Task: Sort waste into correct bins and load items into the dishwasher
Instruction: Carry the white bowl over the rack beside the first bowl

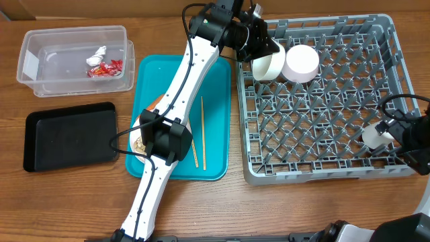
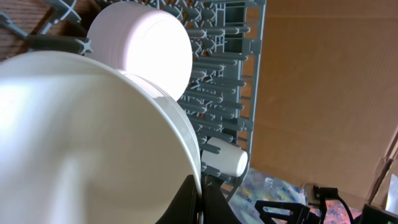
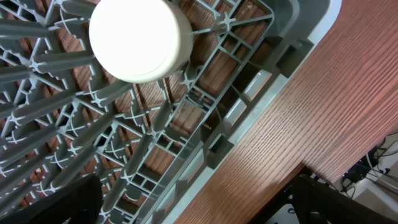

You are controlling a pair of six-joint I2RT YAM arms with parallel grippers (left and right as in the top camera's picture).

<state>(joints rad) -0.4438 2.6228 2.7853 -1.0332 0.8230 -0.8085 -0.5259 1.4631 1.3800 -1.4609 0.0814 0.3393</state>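
Nearest us, our right hand (image 1: 393, 134) hangs with fingers apart beside the white cup (image 1: 374, 136), which is upturned at the right edge of the grey rack (image 1: 316, 176). On the desk (image 1: 80, 195), the chopsticks (image 1: 199, 134) lie in the teal tray (image 1: 215, 101). Farther off, our left hand (image 1: 259, 54) is clamped on the rim of a white bowl (image 1: 270, 65) at the rack's far-left corner, just beside a second bowl (image 1: 300, 63).

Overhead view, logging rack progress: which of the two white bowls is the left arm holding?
The tipped bowl nearer the rack's left wall, rim pinched in the left fingers; the other bowl beside it sits upside down, free.
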